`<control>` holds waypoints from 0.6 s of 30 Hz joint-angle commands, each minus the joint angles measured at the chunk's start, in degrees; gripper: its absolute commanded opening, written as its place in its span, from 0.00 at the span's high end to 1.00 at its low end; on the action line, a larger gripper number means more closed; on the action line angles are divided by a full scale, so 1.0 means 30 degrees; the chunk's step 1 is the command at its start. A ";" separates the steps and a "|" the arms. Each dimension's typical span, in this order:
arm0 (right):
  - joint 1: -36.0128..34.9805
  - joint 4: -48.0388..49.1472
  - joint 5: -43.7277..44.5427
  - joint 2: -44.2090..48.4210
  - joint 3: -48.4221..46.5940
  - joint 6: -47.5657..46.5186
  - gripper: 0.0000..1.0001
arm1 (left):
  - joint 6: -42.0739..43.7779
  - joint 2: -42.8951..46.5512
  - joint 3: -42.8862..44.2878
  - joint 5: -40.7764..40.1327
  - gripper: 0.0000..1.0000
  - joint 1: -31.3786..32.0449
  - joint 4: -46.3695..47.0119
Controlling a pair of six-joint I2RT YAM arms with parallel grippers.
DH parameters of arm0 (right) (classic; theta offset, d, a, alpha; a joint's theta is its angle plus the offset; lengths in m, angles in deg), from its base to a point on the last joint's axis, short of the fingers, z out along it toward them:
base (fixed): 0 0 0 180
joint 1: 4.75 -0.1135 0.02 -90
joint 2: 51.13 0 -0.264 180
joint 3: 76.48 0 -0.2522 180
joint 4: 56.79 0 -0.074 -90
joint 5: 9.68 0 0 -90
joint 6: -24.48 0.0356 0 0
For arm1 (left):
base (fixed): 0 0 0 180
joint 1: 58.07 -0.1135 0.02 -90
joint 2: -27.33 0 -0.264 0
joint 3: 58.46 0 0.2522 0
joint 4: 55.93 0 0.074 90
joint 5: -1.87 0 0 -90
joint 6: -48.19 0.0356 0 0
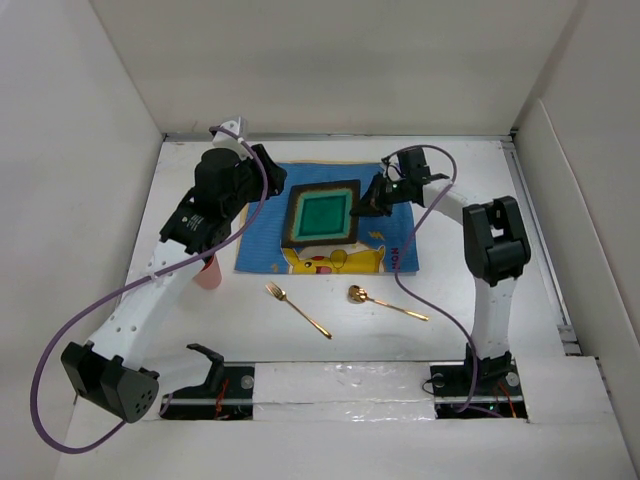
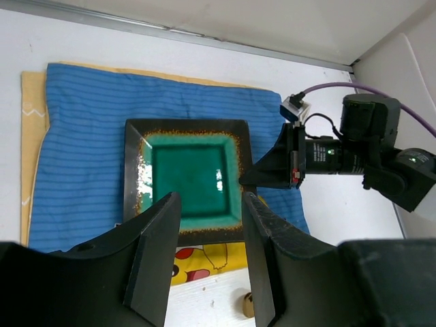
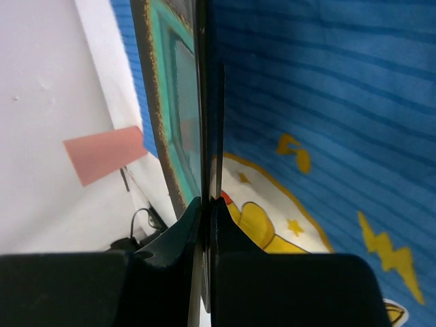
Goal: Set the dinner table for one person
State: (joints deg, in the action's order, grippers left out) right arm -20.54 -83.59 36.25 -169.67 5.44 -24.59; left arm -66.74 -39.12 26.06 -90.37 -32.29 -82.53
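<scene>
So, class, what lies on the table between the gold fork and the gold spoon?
Nothing: the top external view shows only bare dinner table between the fork and the spoon, which lie apart.

Blue placemat point(image 1: 265, 245) (cartoon-printed), plate point(image 1: 322, 213), fork point(image 1: 298, 309), spoon point(image 1: 385, 303)

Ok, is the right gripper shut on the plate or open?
Shut on it. In the right wrist view the right gripper pinches the rim of the plate, fingers nearly touching. The left gripper hangs open.
</scene>
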 commanded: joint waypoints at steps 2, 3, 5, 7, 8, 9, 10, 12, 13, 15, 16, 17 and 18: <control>0.0108 0.0129 -0.3238 -0.0035 -0.1924 -0.0985 1.00 | -0.0158 0.0502 -0.0091 -0.0308 0.63 -0.0039 0.0560; 0.0108 -0.0250 -0.3325 -0.0646 -0.2273 -0.1131 1.00 | -0.0187 0.0473 -0.0091 -0.0308 0.63 -0.0039 0.0560; 0.0311 -0.2210 -0.3328 -0.1439 -0.3063 -0.2067 1.00 | -0.0245 0.0356 -0.0120 -0.0308 0.63 -0.0039 0.0560; 0.0313 -0.3352 -0.2511 -0.2142 -0.3681 -0.2771 0.97 | -0.0304 0.0268 -0.0149 -0.0308 0.63 -0.0039 0.0589; 0.0487 -0.3562 -0.2303 -0.2262 -0.3741 -0.2889 0.92 | -0.0304 0.0267 -0.0150 -0.0337 0.63 -0.0039 0.0589; 0.0488 -0.3622 -0.2098 -0.2322 -0.3770 -0.2890 0.86 | -0.0304 0.0238 -0.0150 -0.0366 0.63 -0.0039 0.0618; 0.0488 -0.3768 -0.1516 -0.2206 -0.3742 -0.2948 0.77 | -0.0304 0.0238 -0.0121 -0.0396 0.63 -0.0039 0.0560; 0.0488 -0.4002 -0.0810 -0.1972 -0.3741 -0.3210 0.68 | -0.0216 0.0238 0.0113 -0.0541 0.63 -0.0039 0.0501; 0.0488 -0.4497 0.0209 -0.1855 -0.3973 -0.3329 0.58 | -0.0158 0.0238 0.0230 -0.0600 0.63 -0.0039 0.0356; 0.0488 -0.5493 0.1531 -0.1532 -0.4500 -0.3825 0.50 | -0.0099 0.0180 0.0727 -0.0775 0.63 -0.0039 0.0121; 0.0488 -0.6310 0.2494 -0.1357 -0.4677 -0.4147 0.47 | -0.0041 0.0179 0.0932 -0.0864 0.63 -0.0039 -0.0141; 0.0488 -0.6753 0.3055 -0.0891 -0.4998 -0.4266 0.46 | -0.0011 0.0208 0.1340 -0.0894 0.63 -0.0039 -0.0230; 0.0488 -0.7019 0.3525 -0.0597 -0.5030 -0.4383 0.45 | 0.0134 0.0209 0.1605 -0.1097 0.63 -0.0039 -0.0376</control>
State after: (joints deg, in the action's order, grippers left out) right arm -19.38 -100.15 41.36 -177.32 -5.46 -35.22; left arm -67.28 -39.23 26.72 -91.92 -32.29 -84.06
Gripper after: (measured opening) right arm 0.543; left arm 0.371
